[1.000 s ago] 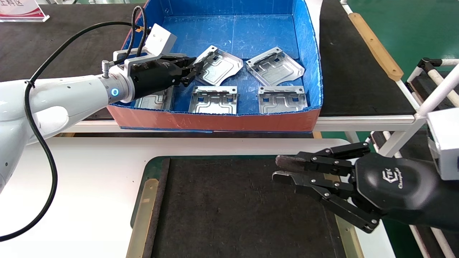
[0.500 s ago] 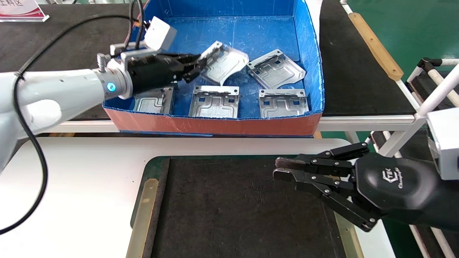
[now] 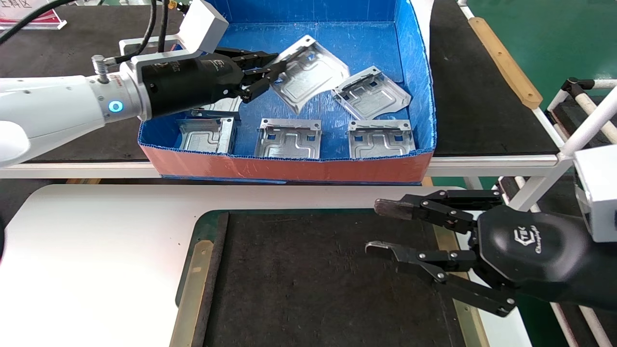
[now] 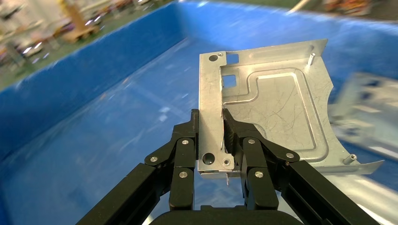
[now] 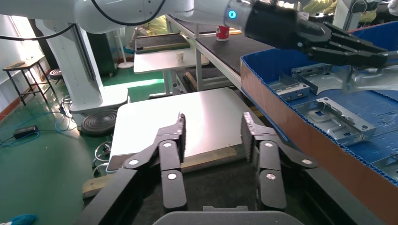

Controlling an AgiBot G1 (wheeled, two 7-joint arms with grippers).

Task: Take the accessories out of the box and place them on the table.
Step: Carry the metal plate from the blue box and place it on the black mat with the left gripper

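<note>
My left gripper (image 3: 275, 67) is shut on the edge flange of one silver plate (image 3: 311, 72) and holds it tilted in the air above the blue box (image 3: 289, 166). The left wrist view shows both fingers clamped on that plate (image 4: 277, 108) at the gripper (image 4: 211, 117). Several more plates lie on the box floor: one at the right (image 3: 371, 92), three along the front wall (image 3: 289, 139) (image 3: 381, 137) (image 3: 205, 136). My right gripper (image 3: 373, 228) is open and empty, hovering over the dark mat (image 3: 313, 279) on the white table (image 3: 96, 250); it also shows in the right wrist view (image 5: 213, 124).
The box rests on a long black bench (image 3: 482, 96) behind the table. A white pipe frame (image 3: 578, 135) stands at the right by my right arm. A brass strip (image 3: 193, 284) runs along the mat's left edge. A wooden strip (image 3: 503, 60) lies far right.
My left gripper has lifted the plate off the box floor, rising and tilting it. My right gripper's fingers have spread wider apart.
</note>
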